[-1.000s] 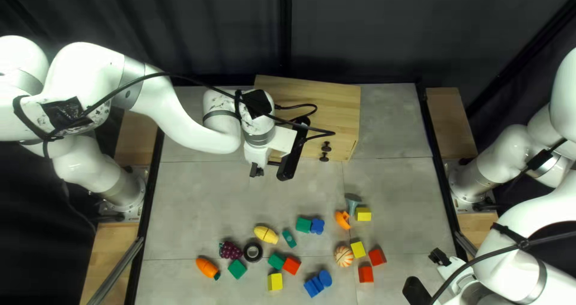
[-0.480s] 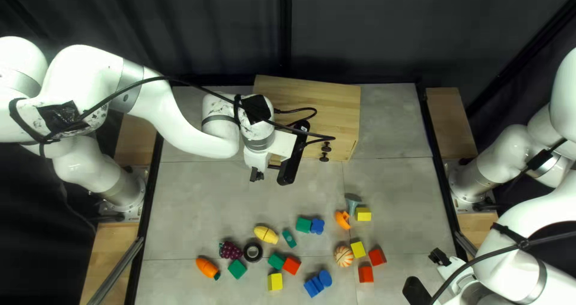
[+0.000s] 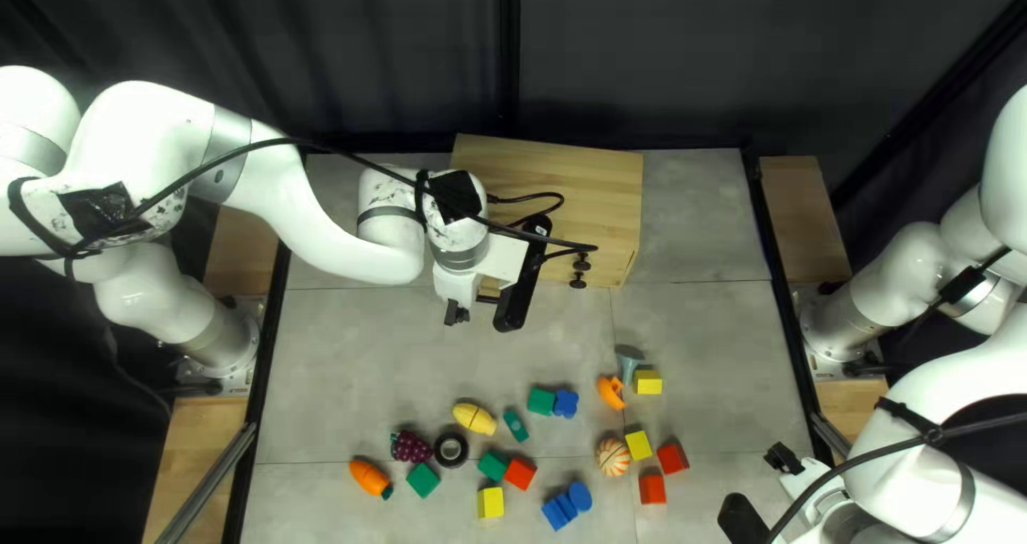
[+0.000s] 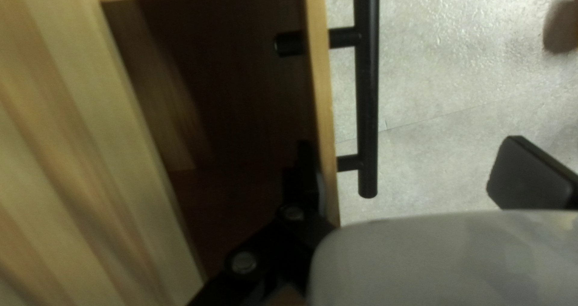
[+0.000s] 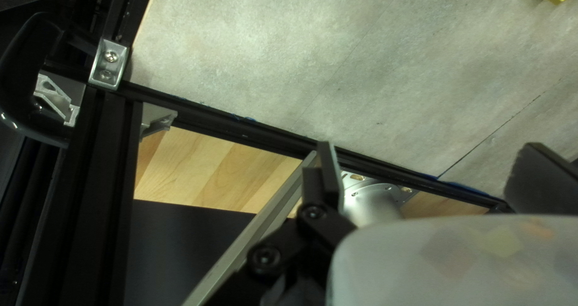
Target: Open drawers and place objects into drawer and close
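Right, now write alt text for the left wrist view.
An open wooden drawer with a black bar handle. My left gripper straddles the drawer's front wall with its fingers apart: one inside the drawer, the other outside, past the handle, above the grey tabletop.

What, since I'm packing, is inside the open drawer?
One finger of my left tool and a black stub on the drawer's front. The part under the tool is covered, and shadow obscures the bottom.

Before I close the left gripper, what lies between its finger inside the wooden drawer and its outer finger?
The left wrist view shows the wooden front panel and its black bar handle between the fingers of the open left gripper.
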Robot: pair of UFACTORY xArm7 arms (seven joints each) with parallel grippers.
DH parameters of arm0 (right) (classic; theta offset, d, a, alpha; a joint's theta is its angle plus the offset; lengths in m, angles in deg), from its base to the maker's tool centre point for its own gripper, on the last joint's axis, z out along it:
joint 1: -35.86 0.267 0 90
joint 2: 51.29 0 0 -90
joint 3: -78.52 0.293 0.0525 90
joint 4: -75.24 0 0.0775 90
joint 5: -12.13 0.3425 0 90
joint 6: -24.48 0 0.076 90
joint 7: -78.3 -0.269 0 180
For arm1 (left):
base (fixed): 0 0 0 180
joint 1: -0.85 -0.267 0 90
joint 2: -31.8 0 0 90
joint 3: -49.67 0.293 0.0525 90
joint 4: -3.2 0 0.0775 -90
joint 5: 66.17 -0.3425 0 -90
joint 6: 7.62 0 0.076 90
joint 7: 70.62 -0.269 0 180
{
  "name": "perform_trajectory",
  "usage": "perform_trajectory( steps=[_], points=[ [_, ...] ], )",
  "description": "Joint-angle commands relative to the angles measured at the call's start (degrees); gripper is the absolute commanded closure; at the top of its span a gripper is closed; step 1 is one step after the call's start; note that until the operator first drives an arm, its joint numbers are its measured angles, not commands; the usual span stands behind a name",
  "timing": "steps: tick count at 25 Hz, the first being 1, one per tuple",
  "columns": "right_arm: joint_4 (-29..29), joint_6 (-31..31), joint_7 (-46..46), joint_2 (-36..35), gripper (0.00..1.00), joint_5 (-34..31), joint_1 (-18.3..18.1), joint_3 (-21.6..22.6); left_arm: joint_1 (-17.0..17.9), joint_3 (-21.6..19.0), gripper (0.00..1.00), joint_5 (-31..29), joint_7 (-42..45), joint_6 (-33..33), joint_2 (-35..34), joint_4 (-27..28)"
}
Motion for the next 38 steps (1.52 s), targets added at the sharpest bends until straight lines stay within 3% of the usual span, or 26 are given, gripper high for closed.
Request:
perform_trajectory(
  steps=[1, 38],
  points=[
    [0.0, 0.0, 0.0, 0.0, 0.00, 0.0, 0.0, 0.0, 0.1, -0.1, 0.00, 0.0, 0.2, -0.1, 0.0, -0.1],
    [0.0, 0.0, 0.0, 0.0, 0.00, 0.0, 0.0, 0.0, 1.4, -1.4, 0.00, 1.1, 2.2, 1.6, -2.1, -0.8]
  ],
)
